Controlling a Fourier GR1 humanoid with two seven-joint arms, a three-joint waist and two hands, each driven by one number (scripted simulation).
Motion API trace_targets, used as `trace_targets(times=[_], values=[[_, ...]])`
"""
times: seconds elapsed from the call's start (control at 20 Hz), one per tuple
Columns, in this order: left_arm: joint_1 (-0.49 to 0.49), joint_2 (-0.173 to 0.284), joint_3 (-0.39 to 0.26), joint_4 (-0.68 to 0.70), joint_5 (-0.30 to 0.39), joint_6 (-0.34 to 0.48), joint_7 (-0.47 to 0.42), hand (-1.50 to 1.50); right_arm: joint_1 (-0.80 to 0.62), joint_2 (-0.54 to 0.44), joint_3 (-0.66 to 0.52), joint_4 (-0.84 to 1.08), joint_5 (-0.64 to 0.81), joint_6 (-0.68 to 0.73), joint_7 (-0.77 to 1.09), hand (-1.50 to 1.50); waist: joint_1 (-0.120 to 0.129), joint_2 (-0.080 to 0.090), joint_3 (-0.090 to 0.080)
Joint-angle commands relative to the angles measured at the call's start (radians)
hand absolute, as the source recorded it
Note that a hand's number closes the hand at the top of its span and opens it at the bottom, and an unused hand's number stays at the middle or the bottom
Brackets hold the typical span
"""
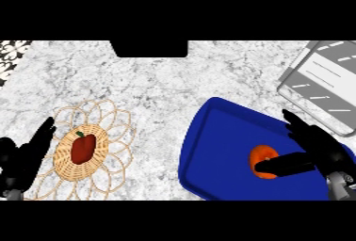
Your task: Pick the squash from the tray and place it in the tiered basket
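I am resting my left hand (24,157) open at the left edge, fingers up, just beside the wicker basket (104,117), which is holding a red pepper (83,148) on the marble table (160,89). To the right, the orange squash (261,157) is lying on the blue tray (215,155). I am reaching my right hand (316,150) over it, thumb lying across the squash and fingers spread straight beyond, not closed on it. To do this well, I judge I should be lowering further and curling the fingers round the far side before lifting. A metal rack (323,82) is sitting at the far right.
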Motion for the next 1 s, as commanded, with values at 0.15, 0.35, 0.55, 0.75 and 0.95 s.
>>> trace_targets(times=[0.15, 0.35, 0.55, 0.75, 0.95], values=[[-0.004, -0.015, 0.075, 0.019, -0.026, -0.074, 0.005, 0.00, -0.028, 0.072, -0.053, 0.072, 0.002, 0.090, 0.007, -1.50, 0.003, 0.003, -0.003], [0.016, -0.061, 0.077, 0.023, -0.066, -0.081, -0.005, 0.00, 0.013, 0.131, -0.031, 0.100, 0.064, 0.089, -0.071, -1.50, 0.003, 0.003, -0.003], [0.011, -0.065, 0.120, -0.028, -0.080, -0.093, 0.054, 0.00, 0.072, 0.181, -0.051, 0.090, 0.096, 0.090, -0.108, -1.50, 0.002, 0.003, -0.003], [0.013, -0.124, 0.119, 0.015, -0.144, -0.092, 0.007, 0.00, 0.017, 0.222, -0.066, 0.155, 0.147, 0.114, -0.150, -1.50, 0.001, 0.003, -0.003], [0.031, -0.115, 0.169, -0.028, -0.142, -0.131, 0.037, 0.00, 0.055, 0.220, -0.114, 0.151, 0.147, 0.153, -0.176, -1.50, 0.001, 0.003, -0.003]])
